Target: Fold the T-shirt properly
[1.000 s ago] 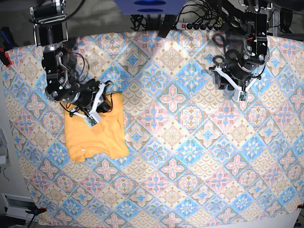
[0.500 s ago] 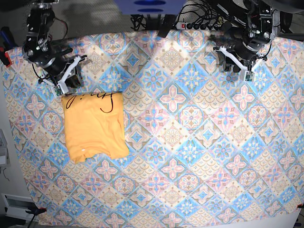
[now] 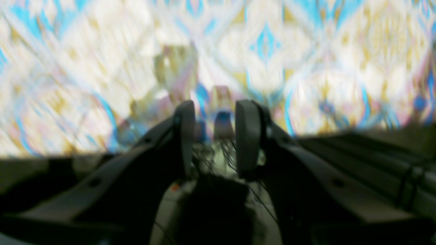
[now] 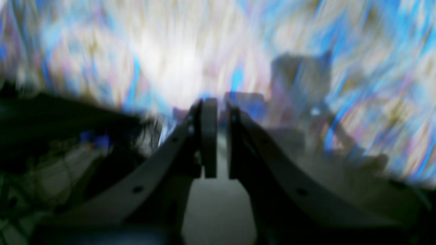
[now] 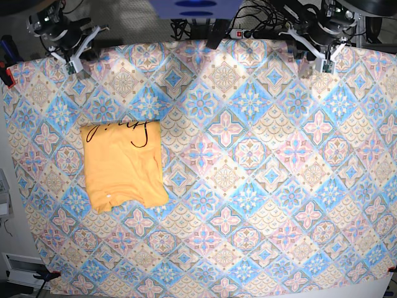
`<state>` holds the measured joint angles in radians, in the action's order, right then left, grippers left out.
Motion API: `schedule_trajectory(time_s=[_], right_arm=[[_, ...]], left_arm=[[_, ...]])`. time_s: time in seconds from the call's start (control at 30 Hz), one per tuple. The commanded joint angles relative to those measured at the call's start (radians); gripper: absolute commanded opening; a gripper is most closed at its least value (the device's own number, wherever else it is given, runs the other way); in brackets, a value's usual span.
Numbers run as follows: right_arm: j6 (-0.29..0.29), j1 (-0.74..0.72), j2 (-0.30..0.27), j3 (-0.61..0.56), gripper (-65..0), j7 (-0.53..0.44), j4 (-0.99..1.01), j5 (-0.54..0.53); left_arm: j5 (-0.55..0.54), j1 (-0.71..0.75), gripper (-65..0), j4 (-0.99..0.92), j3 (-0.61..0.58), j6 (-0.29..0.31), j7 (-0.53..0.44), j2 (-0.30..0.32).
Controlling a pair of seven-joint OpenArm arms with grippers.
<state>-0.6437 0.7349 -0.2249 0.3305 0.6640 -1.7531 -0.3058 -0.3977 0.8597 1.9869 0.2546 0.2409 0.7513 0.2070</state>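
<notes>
The T-shirt [image 5: 124, 164] lies folded into a pale orange rectangle on the left of the tablecloth [image 5: 260, 186], with dark script lettering along its far edge and a small white tag near its front left corner. My right gripper [image 5: 77, 57] hangs at the far left corner, well behind the shirt and apart from it. In the blurred right wrist view its fingers [image 4: 208, 136] stand almost together with nothing between them. My left gripper [image 5: 313, 61] is at the far right edge; its fingers [image 3: 247, 136] stand apart and hold nothing.
A power strip [image 5: 255, 32] and a tangle of dark cables [image 5: 186, 28] lie just behind the cloth's far edge. A red clamp [image 5: 7, 76] grips the cloth at the left edge. The cloth's front edge runs along the bottom of the base view.
My right gripper rose from above the shirt's far edge and pulled back to the far left corner, its fingers narrowing. My left gripper drew back to the far right edge. The shirt stayed put.
</notes>
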Motion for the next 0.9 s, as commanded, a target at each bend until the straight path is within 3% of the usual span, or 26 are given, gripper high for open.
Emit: schedule_trajectory(time_s=[0.0, 0.27, 0.37, 0.47, 0.7, 0.87], right_arm=[[-0.005, 0.027, -0.012, 0.023, -61.9, -0.022, -0.015, -0.013], [-0.005, 0.145, 0.028, 0.091, -62.0, -0.019, 0.008, -0.013], [-0.005, 0.167, 0.028, 0.088, -62.2, -0.019, 0.081, -0.013], [-0.005, 0.168, 0.035, 0.086, -65.0, -0.019, 0.183, -0.013], [-0.005, 0.159, 0.040, 0.078, -65.0, -0.026, 0.413, -0.011], [-0.003, 0.071, 0.035, -0.014, -65.0, -0.028, 0.531, -0.006]], left_arm=[[-0.014, 0.034, -45.1, 0.018, 0.004, 0.007, -0.016, 0.006], [-0.040, 0.145, -45.7, 0.013, 0.004, 0.005, -0.017, 0.004], [-0.039, 0.181, -51.9, 0.005, -0.004, 0.005, -0.013, 0.004], [-0.039, 0.194, -53.8, -0.036, -0.005, 0.005, -0.013, 0.004], [-0.031, 0.149, -54.8, -0.229, -0.065, 0.005, -0.020, 0.004], [-0.030, 0.057, -63.8, -0.406, -0.131, 0.005, -0.022, 0.004]])
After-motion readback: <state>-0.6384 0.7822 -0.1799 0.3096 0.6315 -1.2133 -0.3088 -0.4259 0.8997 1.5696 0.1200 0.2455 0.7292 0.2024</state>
